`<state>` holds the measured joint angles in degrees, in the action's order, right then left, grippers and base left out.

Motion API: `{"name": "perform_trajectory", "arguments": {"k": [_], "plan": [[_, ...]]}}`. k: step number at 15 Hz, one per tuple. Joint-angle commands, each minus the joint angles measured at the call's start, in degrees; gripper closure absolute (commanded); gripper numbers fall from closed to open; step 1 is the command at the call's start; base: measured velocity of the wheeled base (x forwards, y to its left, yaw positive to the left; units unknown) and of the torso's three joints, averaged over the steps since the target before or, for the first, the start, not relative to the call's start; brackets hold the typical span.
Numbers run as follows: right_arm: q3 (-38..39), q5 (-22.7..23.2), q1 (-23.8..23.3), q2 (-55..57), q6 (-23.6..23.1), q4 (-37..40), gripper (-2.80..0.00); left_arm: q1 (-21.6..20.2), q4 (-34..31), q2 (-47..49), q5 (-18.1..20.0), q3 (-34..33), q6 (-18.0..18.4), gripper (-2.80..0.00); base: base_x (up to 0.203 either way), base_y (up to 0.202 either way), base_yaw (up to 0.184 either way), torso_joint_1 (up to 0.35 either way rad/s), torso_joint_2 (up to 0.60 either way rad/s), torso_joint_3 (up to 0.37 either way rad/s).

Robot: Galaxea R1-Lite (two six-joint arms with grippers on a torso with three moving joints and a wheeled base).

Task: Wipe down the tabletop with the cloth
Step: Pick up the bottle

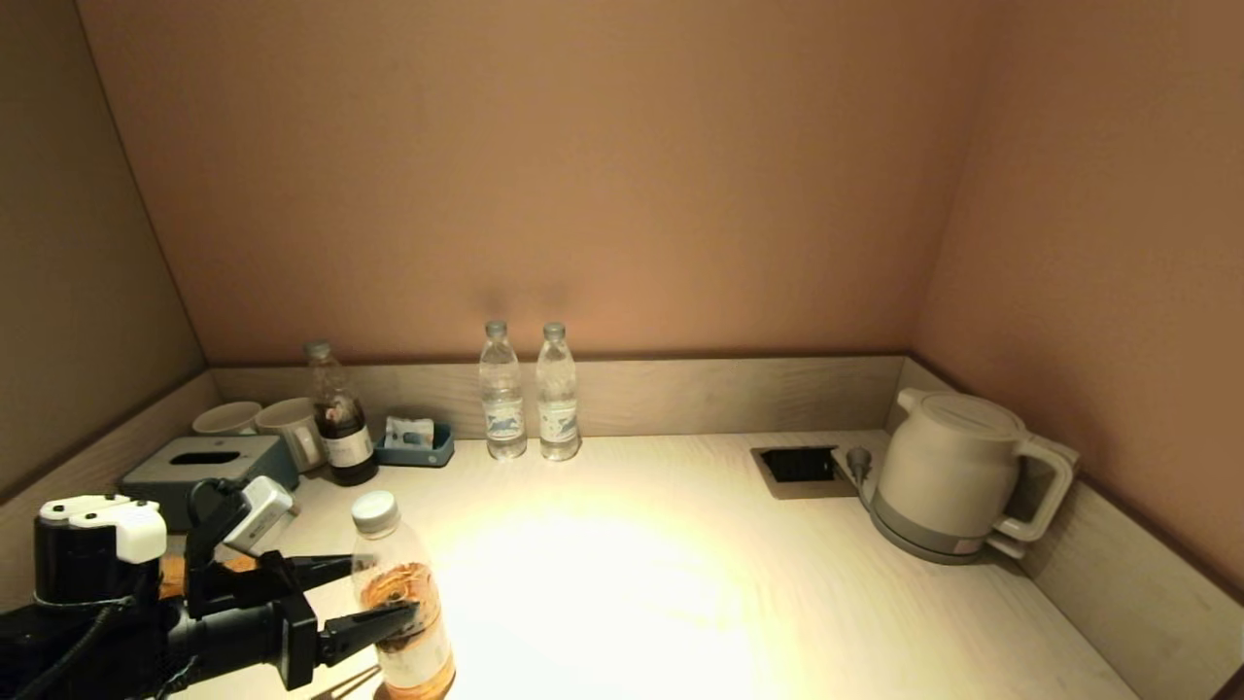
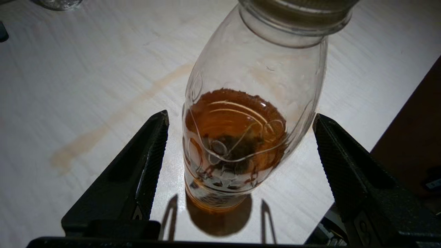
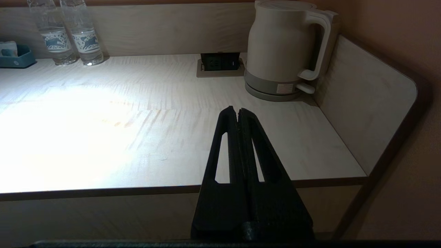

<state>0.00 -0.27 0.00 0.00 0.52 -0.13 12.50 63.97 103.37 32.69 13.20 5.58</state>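
Observation:
No cloth shows clearly in any view; an orange-brown patch [image 1: 173, 576] shows behind my left arm, and I cannot tell what it is. The pale wooden tabletop [image 1: 680, 583] has a tan streak [image 2: 113, 117] across it. A clear bottle [image 1: 403, 603] with amber tea and a white cap stands near the front left edge. My left gripper [image 1: 384, 586] is open, one finger on each side of the bottle [image 2: 255, 103], with gaps on both sides. My right gripper [image 3: 237, 110] is shut and empty, held in front of the table's front edge on the right.
At the back left stand a grey tissue box [image 1: 209, 462], two mugs [image 1: 262, 420], a dark bottle [image 1: 340, 418] and a blue tray [image 1: 418, 449]. Two water bottles [image 1: 530, 394] stand at the back. A socket recess [image 1: 799, 465] and a white kettle [image 1: 957, 476] are at the right.

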Motion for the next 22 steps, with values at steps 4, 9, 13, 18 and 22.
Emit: {"name": "perform_trajectory", "arguments": {"k": [4, 9, 13, 18, 22], "plan": [[0.0, 0.0, 0.0, 0.0, 0.0, 0.0, 0.0, 1.7, 13.7, 12.0, -1.5, -0.1, 0.0, -2.8, 0.0, 0.0, 0.0, 0.0, 0.0, 0.0], [0.0, 0.0, 0.0, 0.0, 0.0, 0.0, 0.0, 5.3, 26.0, 19.6, -7.8, -1.1, -4.5, 0.0, 0.0, 0.0, 0.0, 0.0, 0.0, 0.0], [0.0, 0.0, 0.0, 0.0, 0.0, 0.0, 0.0, 5.3, 26.0, 16.4, -7.9, -2.1, -4.7, 0.0, 0.0, 0.0, 0.0, 0.0, 0.0, 0.0], [0.0, 0.0, 0.0, 0.0, 0.0, 0.0, 0.0, 5.4, 26.0, 7.9, -8.9, -4.7, -4.8, 0.0, 0.0, 0.0, 0.0, 0.0, 0.0, 0.0], [0.0, 0.0, 0.0, 0.0, 0.0, 0.0, 0.0, 5.4, 26.0, 2.4, -15.8, -1.8, -4.9, 0.0, 0.0, 0.0, 0.0, 0.0, 0.0, 0.0]]}}
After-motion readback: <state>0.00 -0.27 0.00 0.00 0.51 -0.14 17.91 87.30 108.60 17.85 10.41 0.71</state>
